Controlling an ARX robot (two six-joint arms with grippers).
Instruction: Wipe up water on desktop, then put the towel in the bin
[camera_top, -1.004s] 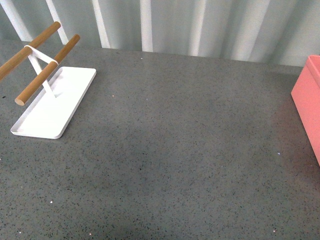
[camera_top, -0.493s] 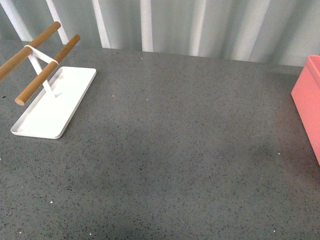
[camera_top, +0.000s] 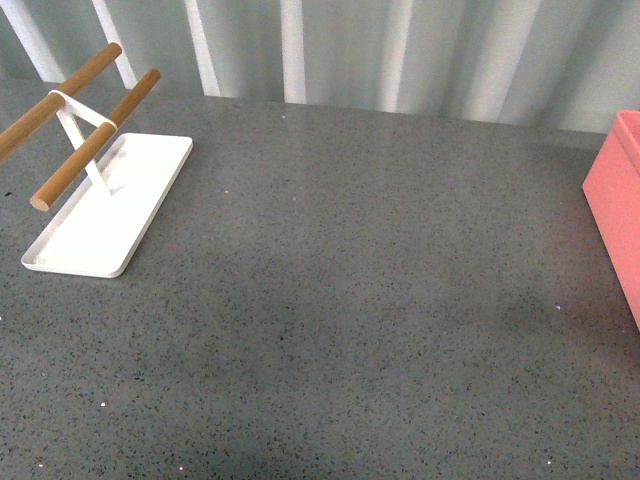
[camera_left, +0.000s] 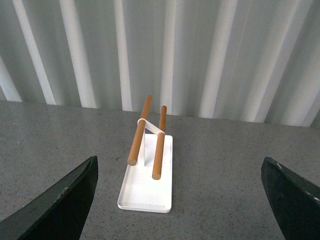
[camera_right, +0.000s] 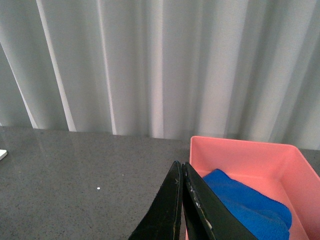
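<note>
**A:** Where is the towel on your screens?

**B:** Look at your right wrist view: the towel (camera_right: 247, 205) lies inside the bin (camera_right: 240, 152), bunched against the floor and the near wall of the pink box. In your front view only a slice of the bin (camera_top: 615, 205) shows at the right edge of the bench (camera_top: 350, 300), and you cannot see its contents from there.

**A:** And the right gripper?

**B:** The right gripper (camera_right: 183, 200) has its two black fingers (camera_right: 170, 205) pressed together, with only a thin seam between them and nothing pinched. They sit in front of the bin's near left corner in that view; you cannot tell whether they touch it.

**A:** The left one?

**B:** The left gripper (camera_left: 180, 200) has its fingers (camera_left: 65, 200) spread wide, one at each lower corner of the left wrist view, holding nothing. Between them you see the white tray (camera_left: 147, 187) with its two wooden bars (camera_left: 159, 142) on a white stand.

**A:** What does the front view give you?

**B:** Neither arm is in it. The tray stands at the far left of the bench, well apart from the bin, with dark speckled stone between them. A pale pleated curtain (camera_top: 400, 50) hangs behind.
</note>
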